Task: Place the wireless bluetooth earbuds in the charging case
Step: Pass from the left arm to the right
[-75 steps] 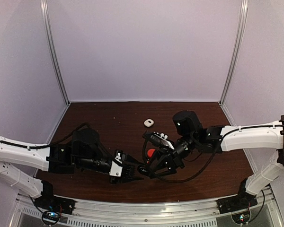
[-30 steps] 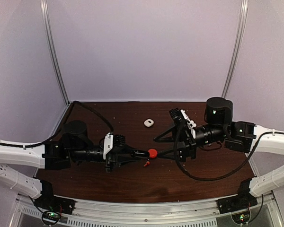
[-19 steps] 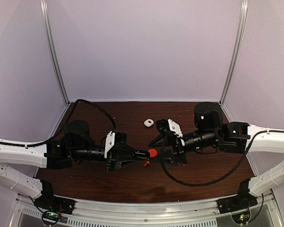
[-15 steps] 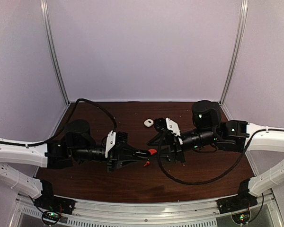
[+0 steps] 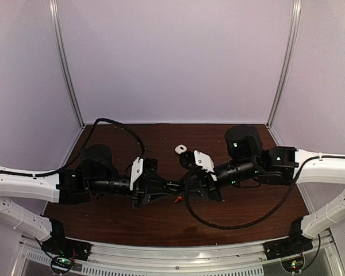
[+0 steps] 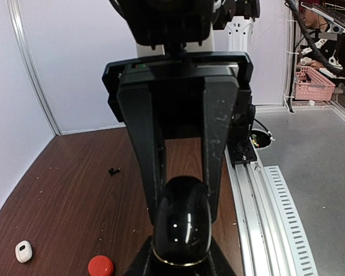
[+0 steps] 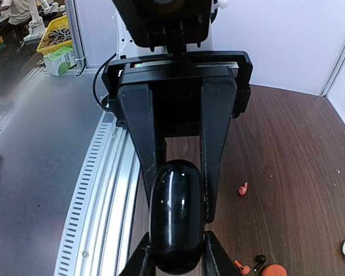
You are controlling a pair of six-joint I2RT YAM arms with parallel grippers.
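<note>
**Both arms meeting over the table, top and wrist views.** The black charging case [image 6: 183, 221] is held in the air above the middle of the table [image 5: 132, 224] and serves as the reference point.

- **Left gripper:** the left gripper [image 6: 181, 260] reaches in from the left and is clamped on one end of the case. Its two fingers press against the case's rounded sides.
- **Right gripper:** the right gripper [image 7: 173, 256] comes from the opposite side. Its fingers are closed against the other end of the same case, so the two pairs of fingers face each other along it.
- **Earbuds:** all three lie loose on the table, outside the case.
  - A red earbud [image 7: 242, 188] lies on the wood below the case, toward the near edge.
  - A second red earbud [image 7: 238, 265] lies close under the case.
  - A black earbud [image 7: 259, 260] lies just beside the second red one.
- **Other cases:**
  - A red case [image 7: 273, 270] sits next to the second red earbud and the black earbud.
  - A white case [image 5: 180, 149] rests farther from the black case, toward the back wall.
</note>
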